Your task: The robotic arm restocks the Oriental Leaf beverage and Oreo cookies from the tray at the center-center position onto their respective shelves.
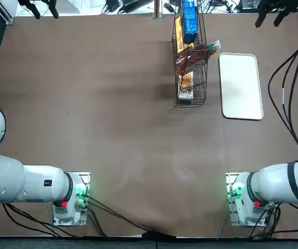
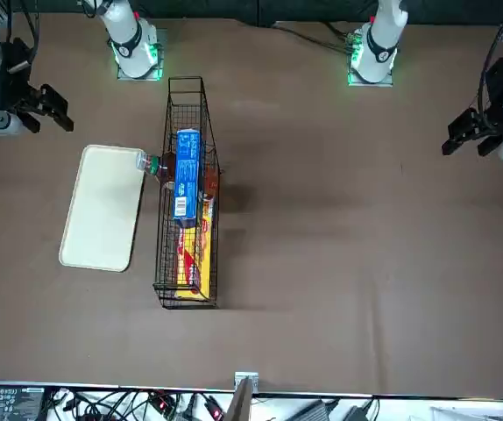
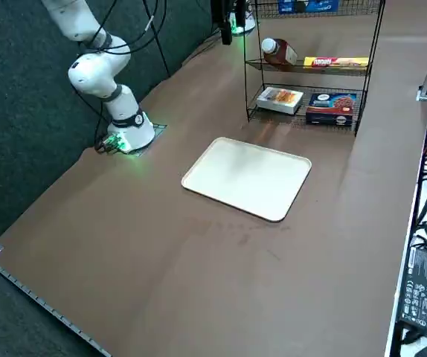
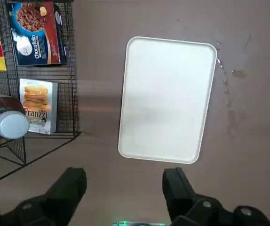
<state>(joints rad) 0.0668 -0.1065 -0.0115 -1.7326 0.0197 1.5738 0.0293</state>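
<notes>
**Tool hanging open above a bare tray, goods sitting on the rack**

Tool (image 4: 123,188) is hovering high over the desk (image 1: 112,114) with its 2 fingers (image 4: 67,190) spread wide apart and nothing between them. In the right wrist view it is looking straight down on the tray (image 4: 165,99), which is lying flat on the desk with no item resting on it.

The shelves (image 3: 310,67) are standing just beside the tray, a narrow strip of desk showing between them. The Oriental Leaf beverage (image 3: 279,52) is lying on its side on the middle tier, its white cap pointing out past the wires toward the tray side. On that same tier a long yellow packet (image 3: 336,62) is lying next to the bottle. The Oreo cookies (image 2: 184,171) are lying on the top tier, showing as a long blue packet from the front and top views. On the bottom tier 2 boxes are sitting side by side: a white Franzzi box (image 4: 37,106) and a dark blue Chocofello box (image 4: 35,33).

Relative to the tool, the bottle and the blue packet are both well apart from it, off to the rack side of the tray and lower down. The robotic arm (image 3: 98,71) is rising from its base at the desk edge, with black cables trailing behind it.
</notes>
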